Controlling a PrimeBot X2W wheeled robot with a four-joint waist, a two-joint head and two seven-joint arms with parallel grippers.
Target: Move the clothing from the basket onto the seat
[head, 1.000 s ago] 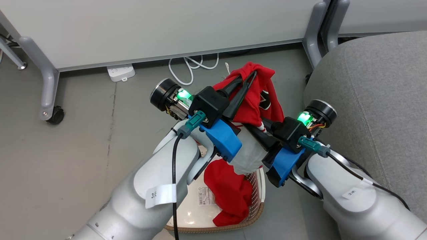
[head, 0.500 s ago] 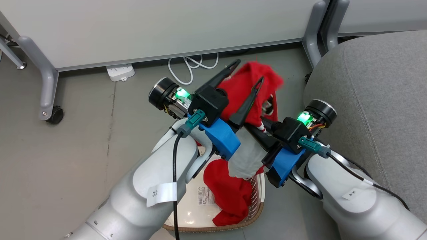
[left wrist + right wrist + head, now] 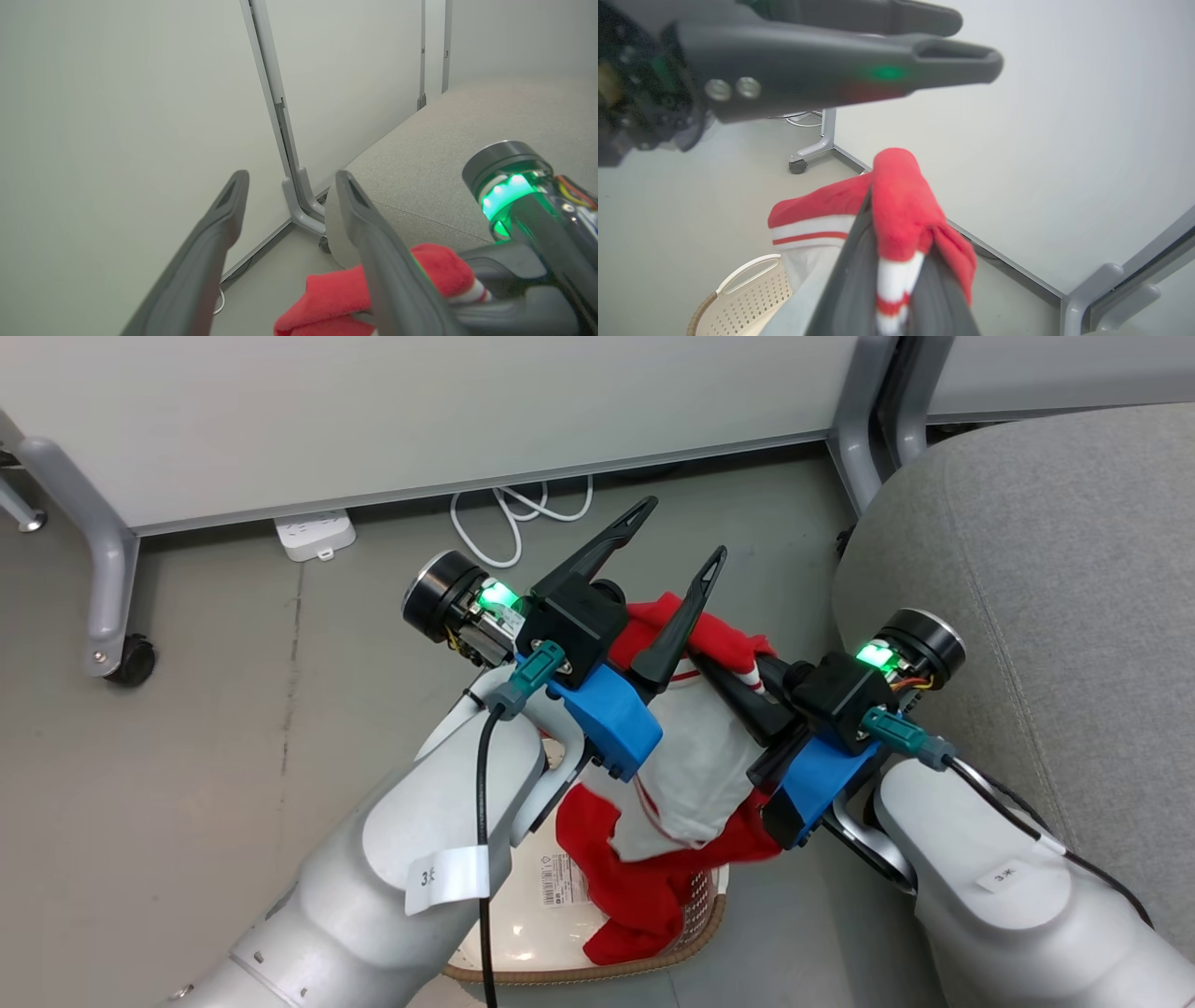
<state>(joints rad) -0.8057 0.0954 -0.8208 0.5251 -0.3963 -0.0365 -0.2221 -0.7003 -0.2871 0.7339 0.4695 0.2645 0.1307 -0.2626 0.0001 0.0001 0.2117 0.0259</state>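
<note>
The clothing [image 3: 695,775] hangs in the middle of the head view, between my two wrists: a white panel edged with thin red-and-white trim, and red cloth bunched above and below it. Its lower red folds reach down into the basket [image 3: 523,933] at the bottom centre. I cannot tell whether those folds are the same garment or a second one.

A second ago the red top of the garment stood high in the upper centre, clamped in my left pincer [image 3: 683,528]. Now that pincer is spread wide and empty, fingers pointing toward the upper middle, and the cloth has slumped down onto my right pincer [image 3: 733,681]. The right pincer stays closed on the clothing. In the right wrist view a red fold with a white striped cuff drapes over its fingers, with the basket's perforated wall [image 3: 752,289] at the lower left.

In the left wrist view my spread fingers [image 3: 224,219] frame the pale wall panel, with red cloth at the bottom edge.

The grey seat [image 3: 1055,579] fills the right side, bare. On the floor [image 3: 233,663] at the upper left lie a power strip [image 3: 316,534] and a white cable [image 3: 509,518].
</note>
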